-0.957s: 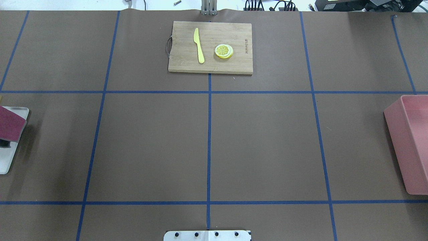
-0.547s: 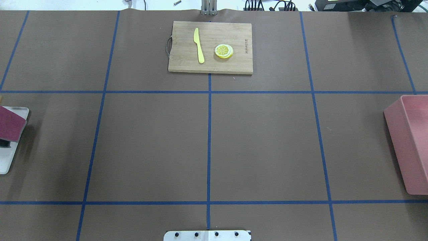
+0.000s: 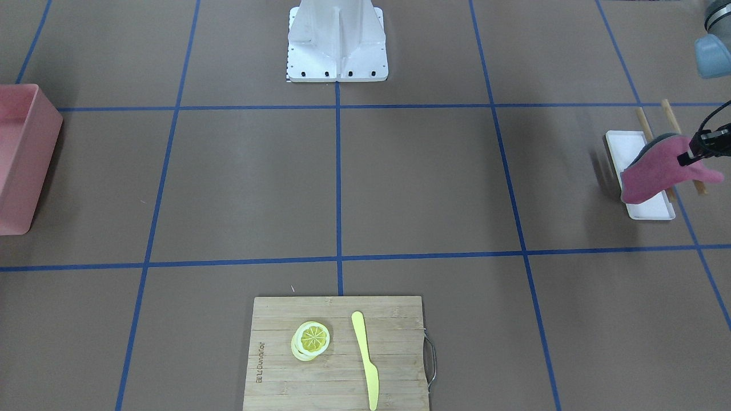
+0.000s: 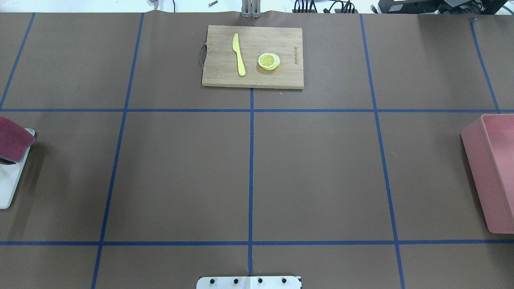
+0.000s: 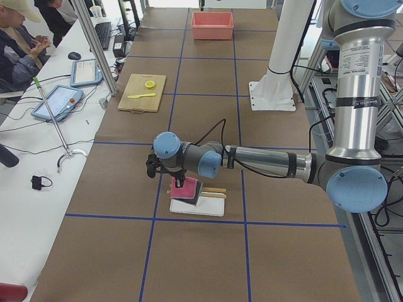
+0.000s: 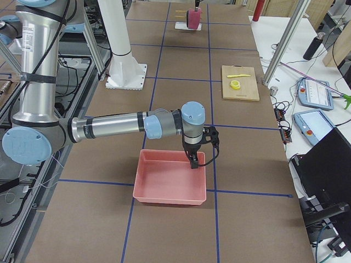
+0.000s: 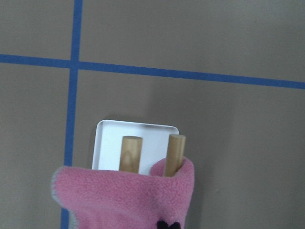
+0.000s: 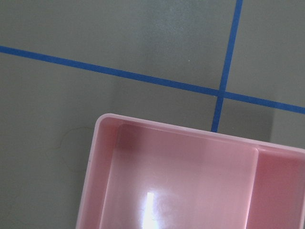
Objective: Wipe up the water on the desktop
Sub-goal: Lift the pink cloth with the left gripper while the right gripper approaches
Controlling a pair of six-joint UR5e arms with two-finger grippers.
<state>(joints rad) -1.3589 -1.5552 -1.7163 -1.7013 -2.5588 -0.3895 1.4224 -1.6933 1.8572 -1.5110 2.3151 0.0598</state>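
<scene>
My left hand (image 3: 688,157) pinches a pink cloth (image 3: 651,171). It holds the cloth just over a white tray (image 3: 619,145) with two wooden sticks (image 7: 130,152) on it. The tray sits at the left end of the worktop (image 4: 321,172). The worktop is big, flat and brown, with blue lines (image 4: 251,160), and it lies under everything.

My right hand (image 6: 193,163) hangs over a pink bin (image 6: 164,183) at the other end. I cannot tell if it is spread or pressed together.

On the far side lies a board (image 4: 225,78) with a yellow knife (image 4: 238,54) beside a lemon slice (image 4: 268,61).
</scene>
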